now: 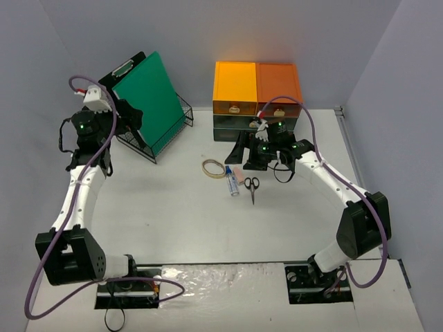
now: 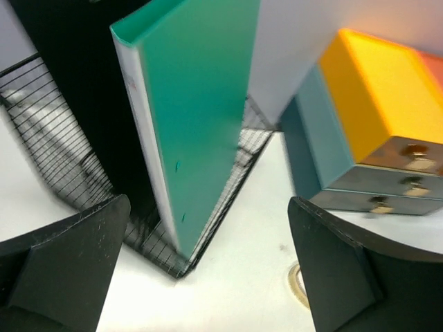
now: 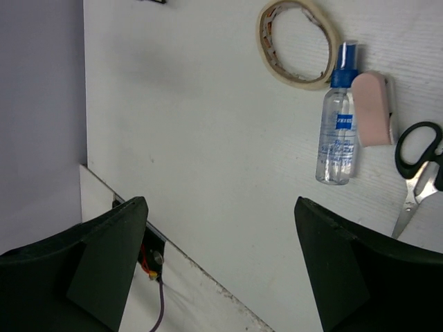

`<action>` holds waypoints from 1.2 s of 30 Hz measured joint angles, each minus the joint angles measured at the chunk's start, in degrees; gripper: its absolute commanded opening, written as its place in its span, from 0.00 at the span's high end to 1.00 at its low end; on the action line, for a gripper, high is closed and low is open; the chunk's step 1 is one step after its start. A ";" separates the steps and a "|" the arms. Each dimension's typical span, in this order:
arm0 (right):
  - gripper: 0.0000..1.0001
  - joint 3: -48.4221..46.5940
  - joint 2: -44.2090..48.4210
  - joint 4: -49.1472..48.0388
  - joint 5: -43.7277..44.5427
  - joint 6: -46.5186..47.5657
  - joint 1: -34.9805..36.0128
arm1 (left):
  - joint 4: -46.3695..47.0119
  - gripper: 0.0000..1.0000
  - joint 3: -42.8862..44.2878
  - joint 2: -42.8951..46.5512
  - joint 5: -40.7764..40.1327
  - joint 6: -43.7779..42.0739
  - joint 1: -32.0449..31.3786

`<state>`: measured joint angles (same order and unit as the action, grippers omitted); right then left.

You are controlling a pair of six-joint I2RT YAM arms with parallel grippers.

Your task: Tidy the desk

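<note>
Right wrist view: the only writing to be found is on the one spray bottle point(image 3: 337, 138), where a small blue label with white letters is carried, too small to be read with certainty; no other brand or lettering can be made out in any view. One roll of tape point(image 3: 264, 34), one pink oblong item point(image 3: 370, 107) and one pair of black-handled scissors point(image 3: 414, 194) are counted beside the bottle, all lying flat near the middle of the desk point(image 1: 173, 221), the pink item touching the bottle's side. The desk itself is seen as the broad white tabletop filling the top external view, walled in pale grey-blue on three sides. At its far left one wire rack point(image 1: 185, 111) is placed, in which one green folder point(image 1: 156, 100) and one black clipboard point(image 1: 124, 69) are leaned. At the far centre two coloured tops are counted, one yellow drawer box point(image 1: 235, 86) and one orange drawer box point(image 1: 279, 86), set side by side. The left arm is stretched forward from its base to the rack; the left gripper point(image 2: 208, 207) is held wide apart, facing the folder's edge, with nothing gripped. The right arm is bent inward toward the drawers; the right gripper point(image 3: 220, 207) is spread wide above bare desk, with nothing between its fingers.
</note>
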<state>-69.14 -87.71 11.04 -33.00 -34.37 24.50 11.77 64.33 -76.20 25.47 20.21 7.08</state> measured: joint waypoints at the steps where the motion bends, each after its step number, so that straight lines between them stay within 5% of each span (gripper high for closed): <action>1: 0.16 -0.36 0.09 0.08 1.18 -0.11 -0.04 | -4.54 0.03 1.49 0.98 -3.85 -0.93 -1.23; 7: 0.15 -3.73 1.43 0.11 10.45 -1.11 -0.23 | -26.27 0.03 4.52 10.22 -26.81 -3.83 -13.06; 10: 0.15 -5.51 3.21 0.07 16.90 -2.52 -0.73 | -35.34 0.03 4.48 16.85 -31.55 -2.69 -16.79; 19: 0.16 -13.58 1.52 -4.41 25.22 -7.57 -8.42 | -45.22 0.03 7.28 22.78 -21.96 6.28 -18.84; 27: 0.16 -35.95 -15.10 -9.72 25.33 -9.41 -12.06 | -41.75 0.03 10.67 7.47 -11.05 11.42 -25.45; 36: 0.17 -49.04 -28.55 -10.37 22.95 -11.01 -16.99 | -36.21 0.03 20.59 -8.05 -4.70 14.29 -29.96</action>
<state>-118.18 -116.26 0.67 -10.05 -45.39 7.52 -24.43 84.93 -84.25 20.77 34.50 -22.88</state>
